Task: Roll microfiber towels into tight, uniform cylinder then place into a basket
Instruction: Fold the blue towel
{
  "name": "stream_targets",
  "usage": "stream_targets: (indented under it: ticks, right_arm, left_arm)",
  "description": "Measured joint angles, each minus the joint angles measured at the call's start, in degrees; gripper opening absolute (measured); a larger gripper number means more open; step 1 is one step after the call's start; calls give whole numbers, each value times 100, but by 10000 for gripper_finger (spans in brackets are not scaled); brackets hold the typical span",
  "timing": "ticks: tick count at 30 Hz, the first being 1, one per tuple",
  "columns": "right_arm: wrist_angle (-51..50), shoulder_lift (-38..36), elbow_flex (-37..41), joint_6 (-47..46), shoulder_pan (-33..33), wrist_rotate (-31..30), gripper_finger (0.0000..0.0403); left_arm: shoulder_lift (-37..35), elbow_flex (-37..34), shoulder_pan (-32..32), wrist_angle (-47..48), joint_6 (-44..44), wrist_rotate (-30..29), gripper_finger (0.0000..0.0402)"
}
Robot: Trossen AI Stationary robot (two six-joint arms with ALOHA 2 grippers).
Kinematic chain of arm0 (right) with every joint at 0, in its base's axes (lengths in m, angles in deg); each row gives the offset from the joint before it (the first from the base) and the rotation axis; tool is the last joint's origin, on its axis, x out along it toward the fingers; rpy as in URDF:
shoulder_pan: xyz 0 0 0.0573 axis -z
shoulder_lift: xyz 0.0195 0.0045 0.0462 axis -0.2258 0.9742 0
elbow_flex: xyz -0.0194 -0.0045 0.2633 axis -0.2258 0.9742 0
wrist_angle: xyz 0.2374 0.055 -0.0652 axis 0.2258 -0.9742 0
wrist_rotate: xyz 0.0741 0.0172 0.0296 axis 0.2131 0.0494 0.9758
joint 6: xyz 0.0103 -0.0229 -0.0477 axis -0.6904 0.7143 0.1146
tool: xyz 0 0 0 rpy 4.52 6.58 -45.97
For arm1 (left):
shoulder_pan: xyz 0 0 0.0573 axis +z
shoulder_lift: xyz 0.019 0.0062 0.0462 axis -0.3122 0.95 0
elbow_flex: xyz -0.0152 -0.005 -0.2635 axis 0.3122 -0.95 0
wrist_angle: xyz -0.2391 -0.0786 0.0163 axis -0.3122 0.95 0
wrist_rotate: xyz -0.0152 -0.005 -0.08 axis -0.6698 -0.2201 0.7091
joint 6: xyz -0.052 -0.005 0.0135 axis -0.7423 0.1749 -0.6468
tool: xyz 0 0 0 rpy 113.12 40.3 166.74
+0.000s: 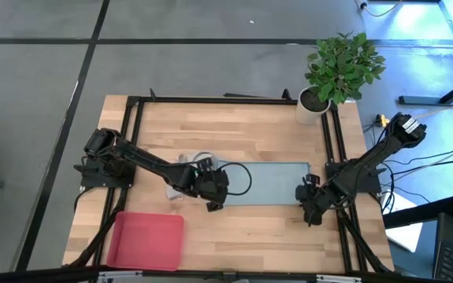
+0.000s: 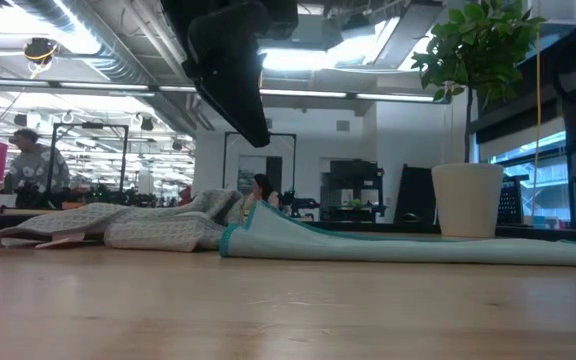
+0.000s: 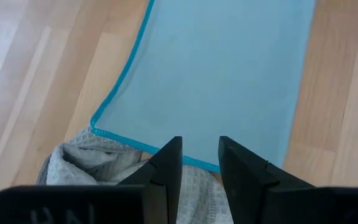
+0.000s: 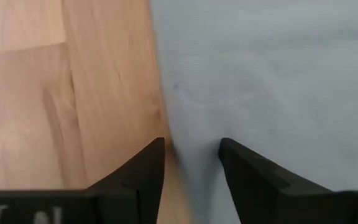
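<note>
Blue-teal towel (image 1: 267, 182) lies flat mid-table as a long strip, grey towel (image 1: 183, 167) bunched at its left end, touching; red basket (image 1: 145, 240) sits empty at the front-left corner. Left gripper (image 3: 199, 163) is over the strip's left hem — jaws narrowly apart, nothing between them. Right gripper (image 4: 191, 163) straddles the strip's front edge near its right end, jaws part open, no grip yet. To roll tight: pinch the hem only, not the grey cloth, and keep the edge square.
</note>
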Motion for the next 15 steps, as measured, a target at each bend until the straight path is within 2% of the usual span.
stream_targets:
  ticks: [4,9,15]
  right_arm:
    - [-54,3,19,-76,2,-169,111]
    - [-87,12,29,-129,4,-349,21]
    - [-453,29,-152,31,10,-357,10]
  left_arm:
    - [0,0,-2,0,0,0,94]
    - [0,0,-2,0,0,0,94]
    - [0,0,-2,0,2,-2,94]
